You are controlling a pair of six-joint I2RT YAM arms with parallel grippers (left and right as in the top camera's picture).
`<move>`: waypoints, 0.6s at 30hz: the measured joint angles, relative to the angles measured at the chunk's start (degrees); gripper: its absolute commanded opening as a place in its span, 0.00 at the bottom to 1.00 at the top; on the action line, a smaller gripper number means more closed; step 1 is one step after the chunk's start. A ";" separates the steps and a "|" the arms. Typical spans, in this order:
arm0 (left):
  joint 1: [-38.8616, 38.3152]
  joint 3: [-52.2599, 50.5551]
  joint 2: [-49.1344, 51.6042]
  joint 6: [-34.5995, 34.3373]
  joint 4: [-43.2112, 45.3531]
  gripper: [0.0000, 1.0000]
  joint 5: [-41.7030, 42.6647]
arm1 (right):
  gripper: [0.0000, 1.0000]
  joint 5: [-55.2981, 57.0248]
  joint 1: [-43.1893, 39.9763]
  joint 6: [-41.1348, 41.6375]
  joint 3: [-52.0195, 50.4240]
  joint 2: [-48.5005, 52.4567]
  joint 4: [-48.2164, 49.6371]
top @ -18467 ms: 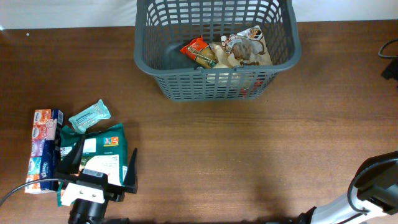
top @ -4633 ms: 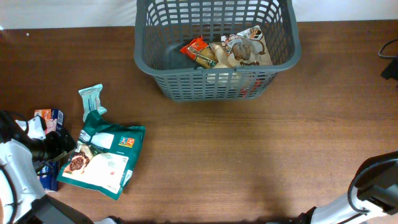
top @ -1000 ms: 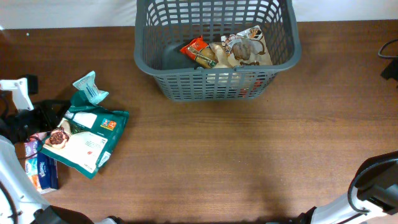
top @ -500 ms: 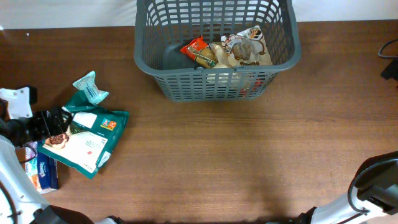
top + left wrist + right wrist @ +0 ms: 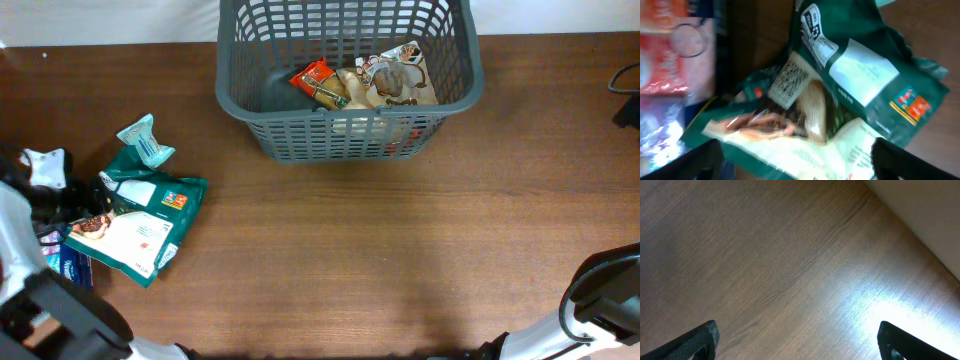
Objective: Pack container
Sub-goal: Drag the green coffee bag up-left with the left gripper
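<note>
The large dark grey lattice-sided plastic basket stands at the far edge of the brown wooden table. It holds an orange snack packet and a cream-and-brown printed pouch. Well left of the basket, the left gripper is spread wide over a green foil bag, gripping nothing. The right gripper is wide open and empty.

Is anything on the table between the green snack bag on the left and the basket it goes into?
Nothing visible. Bare table runs from the green bag to the basket. The small teal packet lies at the bag's far corner, off that line. Only the basket's near wall has to be cleared.
</note>
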 measured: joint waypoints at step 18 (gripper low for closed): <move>-3.02 0.00 4.87 2.93 1.22 0.87 -1.75 | 0.99 -0.02 0.00 0.02 0.00 0.00 0.00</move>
